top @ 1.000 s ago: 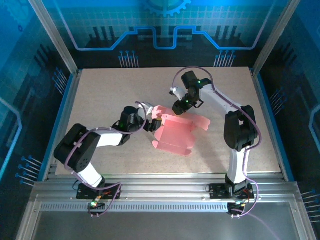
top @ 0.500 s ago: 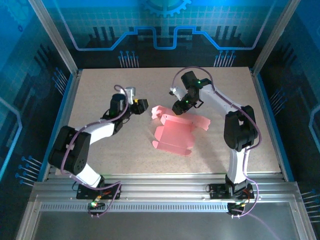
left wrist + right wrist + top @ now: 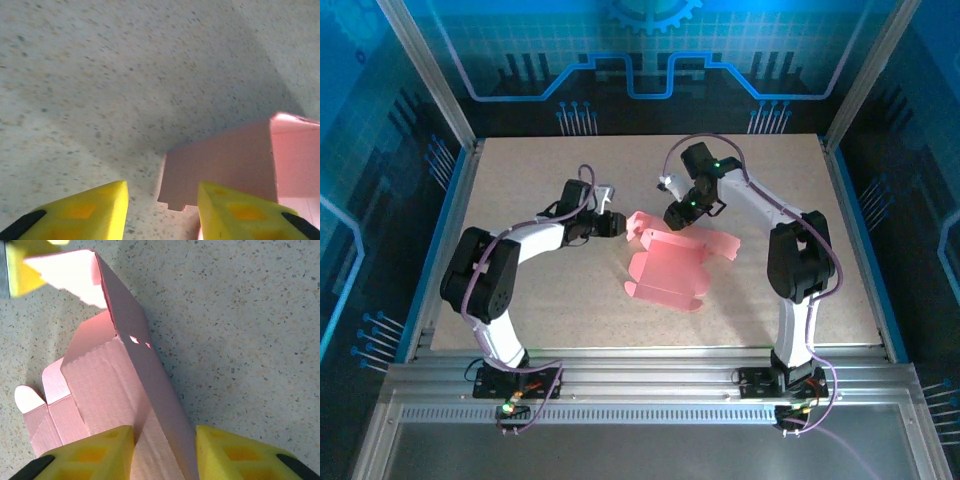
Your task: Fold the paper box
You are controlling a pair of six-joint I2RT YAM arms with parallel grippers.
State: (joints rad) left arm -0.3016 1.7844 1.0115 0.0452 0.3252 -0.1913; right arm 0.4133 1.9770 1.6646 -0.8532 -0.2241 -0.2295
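The pink paper box lies partly folded at the table's middle, its back wall raised and flaps spread. My left gripper is at the box's left end, open. In the left wrist view its yellow fingers stand apart, with the corner of a pink flap between them near the right finger. My right gripper hangs over the back wall. In its wrist view the jaws are open and straddle the raised wall, one finger on each side.
The speckled beige table is bounded by metal frame rails at left and right and a blue back panel. Both arm bases sit at the near edge. A yellow finger of the left gripper shows beyond the box's far flap.
The left gripper pulled back from the box's left side, then returned to the left flap with narrower jaws. The right gripper and the box have stayed put.
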